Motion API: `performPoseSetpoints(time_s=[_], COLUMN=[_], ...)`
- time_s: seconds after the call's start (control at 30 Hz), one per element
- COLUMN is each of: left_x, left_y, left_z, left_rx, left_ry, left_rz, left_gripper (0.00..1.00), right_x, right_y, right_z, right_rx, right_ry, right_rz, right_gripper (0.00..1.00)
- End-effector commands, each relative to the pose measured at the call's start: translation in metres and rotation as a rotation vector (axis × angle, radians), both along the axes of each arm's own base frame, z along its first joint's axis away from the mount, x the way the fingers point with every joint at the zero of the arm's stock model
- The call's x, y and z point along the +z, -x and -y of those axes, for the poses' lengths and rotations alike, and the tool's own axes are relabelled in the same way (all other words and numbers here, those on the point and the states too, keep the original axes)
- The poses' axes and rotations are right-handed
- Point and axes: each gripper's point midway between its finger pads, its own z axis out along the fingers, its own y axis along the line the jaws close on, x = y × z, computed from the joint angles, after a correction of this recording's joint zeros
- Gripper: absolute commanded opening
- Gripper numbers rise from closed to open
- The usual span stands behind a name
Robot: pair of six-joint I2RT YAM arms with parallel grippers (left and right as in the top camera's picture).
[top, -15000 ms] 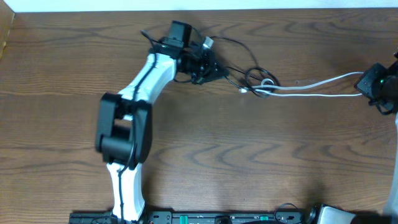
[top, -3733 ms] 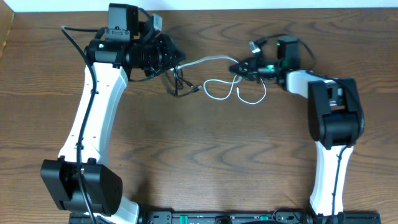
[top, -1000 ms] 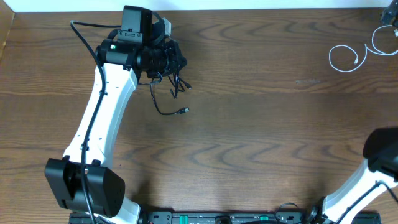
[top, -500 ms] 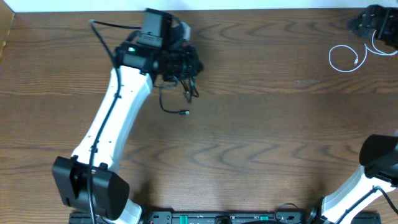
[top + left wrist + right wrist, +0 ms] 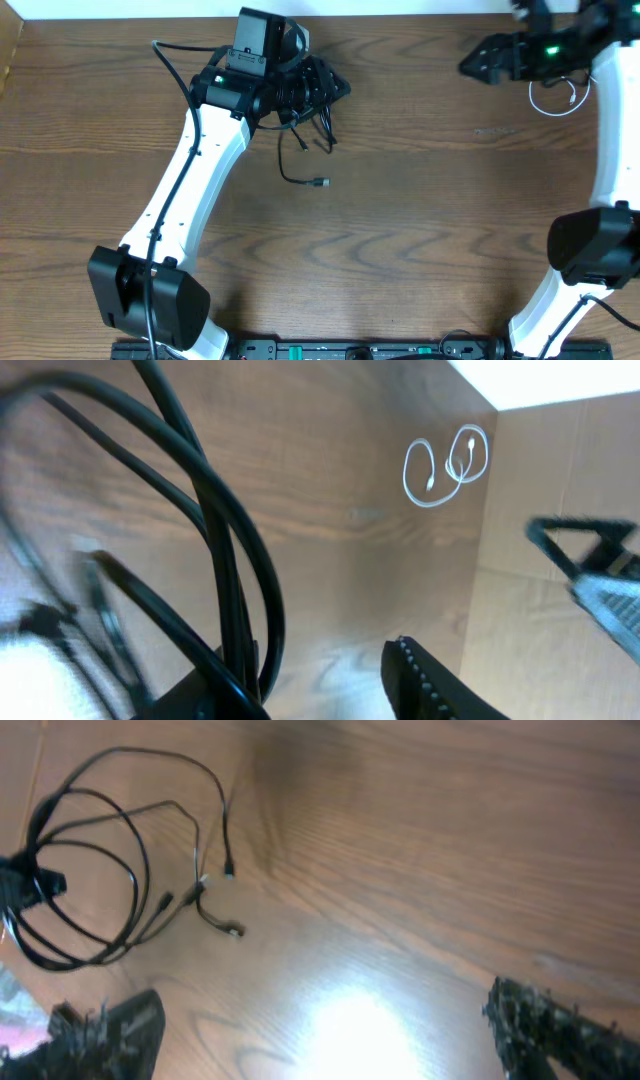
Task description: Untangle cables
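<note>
The black cable (image 5: 303, 140) hangs in loose loops from my left gripper (image 5: 335, 88) at the back left, and its plug end (image 5: 320, 183) hangs above the table. In the left wrist view the jaws of the left gripper (image 5: 325, 680) stand apart, with the black cable (image 5: 235, 590) draped against the left finger. The white cable (image 5: 562, 96) lies coiled at the back right, partly under my right arm. It also shows far off as the white cable (image 5: 445, 465) in the left wrist view. My right gripper (image 5: 472, 66) is open, empty, and left of the white cable. The right gripper (image 5: 325, 1020) faces the black cable (image 5: 110, 870).
The wooden table (image 5: 420, 230) runs under both arms. A cardboard wall (image 5: 560, 480) stands at its far right edge. The left arm's white link (image 5: 180, 200) crosses the left half of the table, and the right arm's link (image 5: 605, 130) runs along the right edge.
My left gripper has carried the black cable to the right and its jaws have parted. My right gripper has swung in from the far right corner, leaving the white cable on the table.
</note>
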Motion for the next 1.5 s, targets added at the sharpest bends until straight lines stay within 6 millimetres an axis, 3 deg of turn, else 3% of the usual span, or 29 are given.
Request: performPoseSetpoints(time_s=[0.0,0.13,0.23,0.33,0.53,0.77,1.03,1.17,1.47], left_x=[-0.006,-0.036,-0.067,-0.088,-0.099,-0.106,-0.144,-0.166,-0.210], left_y=[0.016,0.033,0.043,0.052,0.050,0.046,0.060,0.061,0.066], left_z=[0.010,-0.001,-0.022,-0.027,-0.036,-0.030,0.004,0.016,0.015], left_rx=[-0.112,-0.196,-0.196,-0.304,-0.325,-0.299,-0.395,-0.552,-0.906], left_ry=[-0.018,-0.216,-0.423,-0.533,-0.595,-0.579,-0.573,-0.606,-0.645], left_rz=[0.005,0.003,-0.054,-0.065,-0.072,-0.091,-0.156,-0.102,-0.005], left_gripper=[0.47,0.49,0.58,0.65,0.65,0.65,0.65,0.65,0.65], right_x=[-0.018,-0.033,-0.039,-0.042,-0.042,-0.046,-0.051,-0.052,-0.053], right_y=[0.001,0.001,0.002,0.001,0.001,0.000,-0.001,0.000,0.001], right_z=[-0.016,-0.017,-0.017,-0.013,-0.012,-0.007,0.002,0.003,0.003], right_rx=[0.046,0.038,0.038,0.028,0.026,0.014,-0.032,-0.034,-0.035], right_ry=[-0.027,-0.031,-0.032,-0.026,-0.025,0.009,0.057,0.067,0.066], right_rz=[-0.027,-0.054,-0.064,-0.069,-0.069,-0.071,-0.093,-0.098,-0.102], right_gripper=[0.97,0.93,0.93,0.93,0.93,0.93,0.93,0.93,0.93])
